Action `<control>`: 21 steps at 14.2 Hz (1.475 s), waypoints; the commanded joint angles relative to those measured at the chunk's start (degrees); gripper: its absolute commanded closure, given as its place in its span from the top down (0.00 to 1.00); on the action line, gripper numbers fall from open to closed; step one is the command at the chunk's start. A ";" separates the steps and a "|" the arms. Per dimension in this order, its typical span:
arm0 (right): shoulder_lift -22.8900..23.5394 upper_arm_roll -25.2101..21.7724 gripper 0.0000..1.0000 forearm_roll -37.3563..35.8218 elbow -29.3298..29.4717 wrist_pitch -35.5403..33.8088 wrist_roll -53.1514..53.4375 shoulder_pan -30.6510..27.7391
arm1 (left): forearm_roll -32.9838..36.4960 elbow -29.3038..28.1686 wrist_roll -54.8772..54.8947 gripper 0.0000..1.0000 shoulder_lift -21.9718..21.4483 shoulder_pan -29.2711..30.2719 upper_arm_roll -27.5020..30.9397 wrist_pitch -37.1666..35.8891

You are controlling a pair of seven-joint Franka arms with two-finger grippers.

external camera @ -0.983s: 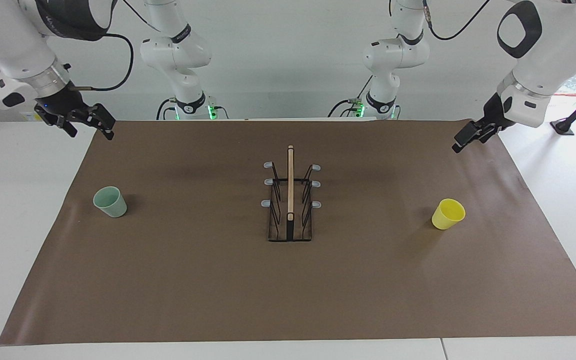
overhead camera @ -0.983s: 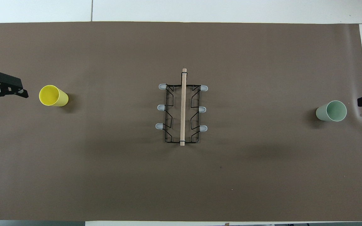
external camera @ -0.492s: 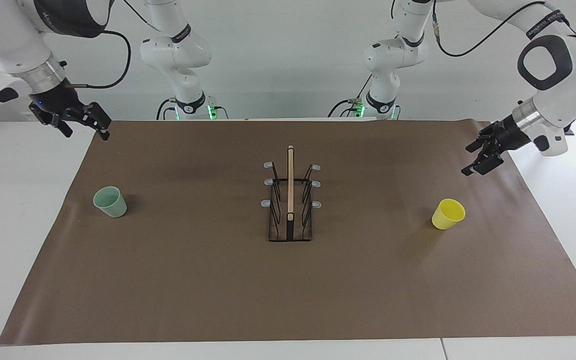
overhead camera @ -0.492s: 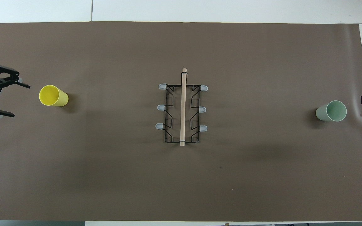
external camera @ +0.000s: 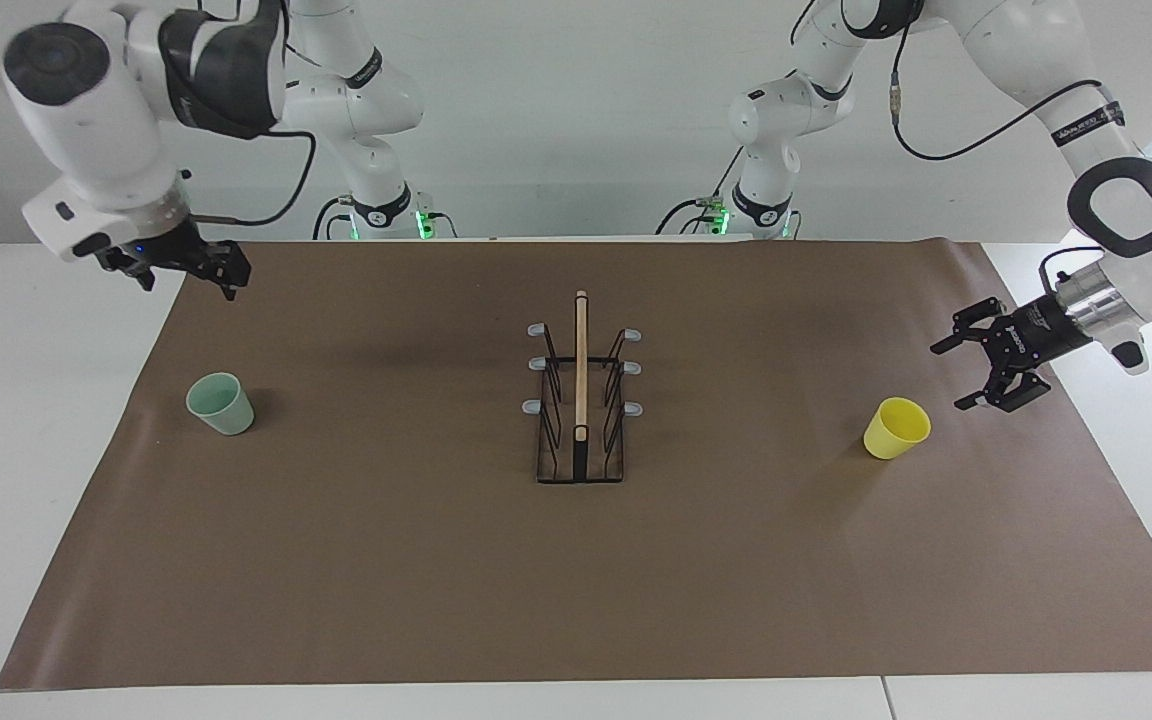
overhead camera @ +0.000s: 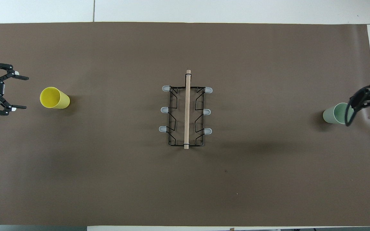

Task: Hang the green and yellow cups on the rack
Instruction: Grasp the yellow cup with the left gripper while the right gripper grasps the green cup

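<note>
Two cups stand upright on the brown surface (external camera: 436, 580), well apart: the yellow cup (external camera: 896, 427) toward the left arm's end, the green cup (external camera: 220, 403) toward the right arm's, the rack (external camera: 581, 400) between them. Beside the yellow cup, the left end effector (external camera: 961, 375) is spread wide. The right end effector (external camera: 221, 272) is wide too.

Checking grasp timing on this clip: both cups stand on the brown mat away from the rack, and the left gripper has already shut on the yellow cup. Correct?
Not quite. In the facing view the left gripper is open and apart from the yellow cup, beside it toward the left arm's end of the table. The rest holds: the green cup and the yellow cup stand on the brown mat, away from the rack.
</note>
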 commanded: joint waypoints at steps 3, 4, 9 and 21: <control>9.24 0.15 1.00 -13.38 -0.88 -1.01 -0.71 5.48 | -4.98 -2.99 -0.50 1.00 4.88 3.73 -0.58 6.68; 11.35 0.42 1.00 -16.72 -0.88 -0.84 -2.03 6.37 | -4.98 -5.02 0.46 1.00 4.88 3.47 -0.58 9.05; 13.57 1.91 1.00 -34.31 -9.47 5.56 -29.15 7.08 | -12.06 -15.82 4.51 1.00 3.31 3.65 -0.75 16.51; 13.39 6.48 1.00 -41.71 -22.59 16.56 -49.68 7.34 | -31.16 -25.69 10.40 1.00 1.19 -1.10 -1.02 26.64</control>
